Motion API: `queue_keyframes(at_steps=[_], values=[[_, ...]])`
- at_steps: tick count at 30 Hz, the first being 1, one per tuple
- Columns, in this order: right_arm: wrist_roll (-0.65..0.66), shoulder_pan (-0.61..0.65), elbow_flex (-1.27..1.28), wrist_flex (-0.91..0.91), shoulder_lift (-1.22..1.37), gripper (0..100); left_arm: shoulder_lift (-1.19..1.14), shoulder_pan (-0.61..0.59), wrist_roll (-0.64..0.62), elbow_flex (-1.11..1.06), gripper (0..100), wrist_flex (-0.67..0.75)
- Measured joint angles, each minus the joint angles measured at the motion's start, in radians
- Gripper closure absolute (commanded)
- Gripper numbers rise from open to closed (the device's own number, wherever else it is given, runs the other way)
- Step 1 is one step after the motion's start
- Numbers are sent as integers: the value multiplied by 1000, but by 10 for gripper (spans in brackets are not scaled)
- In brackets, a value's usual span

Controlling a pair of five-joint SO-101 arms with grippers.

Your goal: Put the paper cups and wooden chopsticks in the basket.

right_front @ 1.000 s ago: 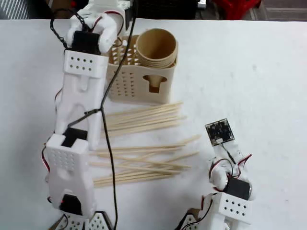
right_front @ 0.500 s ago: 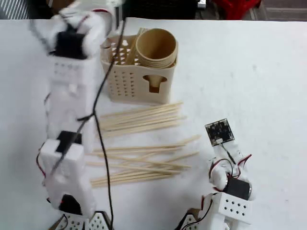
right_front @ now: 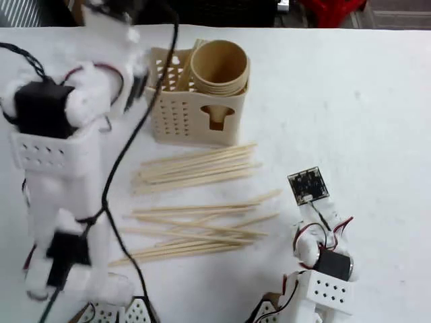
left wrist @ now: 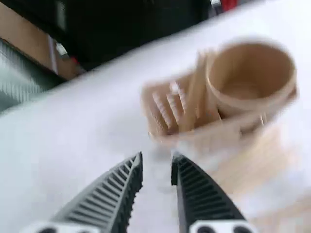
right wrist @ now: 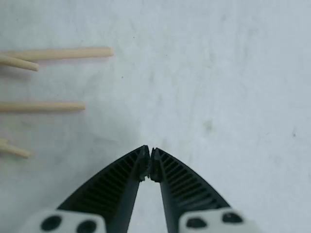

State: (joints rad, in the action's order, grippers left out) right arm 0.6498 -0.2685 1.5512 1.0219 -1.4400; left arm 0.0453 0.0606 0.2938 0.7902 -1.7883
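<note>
White worktop [right_front: 363,101] is seen from above in the high view, and a cream perforated basket [right_front: 182,118] is set near its far edge. A stack of paper cups [right_front: 219,66] is held upright in the basket's right-hand compartment. A few leaning sticks [right_front: 190,64] are propped in the compartment beside it. Loose wooden chopsticks [right_front: 195,168] are spread flat on the worktop in front of the basket: one fairly tidy bundle lies close to it, and a looser, crossing scatter is laid nearer the arms' bases. The left arm [right_front: 57,155] is raised to the left of the basket and is blurred. The right arm [right_front: 322,269] is folded low at the near edge, with a small circuit board [right_front: 308,185] at its wrist, just beyond the chopstick tips.

In the left wrist view, the left pincer [left wrist: 156,162] is seen with its jaws parted by a narrow gap, and nothing is gripped between them. Beyond it, above the worktop, the basket [left wrist: 204,133] is blurred, with the paper cups [left wrist: 250,73] and the leaning sticks [left wrist: 195,92] inside.

In the right wrist view, the right pincer [right wrist: 149,155] is closed tip to tip and nothing is held. It is poised over bare worktop [right wrist: 228,73], and the ends of several wooden chopsticks [right wrist: 63,52] are seen off to one side, apart from it.
</note>
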Motion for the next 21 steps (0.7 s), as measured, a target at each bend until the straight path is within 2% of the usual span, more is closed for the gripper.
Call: queue_keyframes(at_steps=[4,8,11,13,16,21], values=[[0,0,0,0,0,981,262,69,170,-522,884,69],[0,0,0,0,0,981,479,109,298,-1036,880,284],[0,0,0,0,0,981,494,127,333,-1343,880,485],[0,0,0,0,0,981,456,140,354,-1444,879,603],[0,2,11,-14,0,981,344,186,391,-1464,878,735],[0,0,11,-26,0,981,44,282,402,-1346,844,809]])
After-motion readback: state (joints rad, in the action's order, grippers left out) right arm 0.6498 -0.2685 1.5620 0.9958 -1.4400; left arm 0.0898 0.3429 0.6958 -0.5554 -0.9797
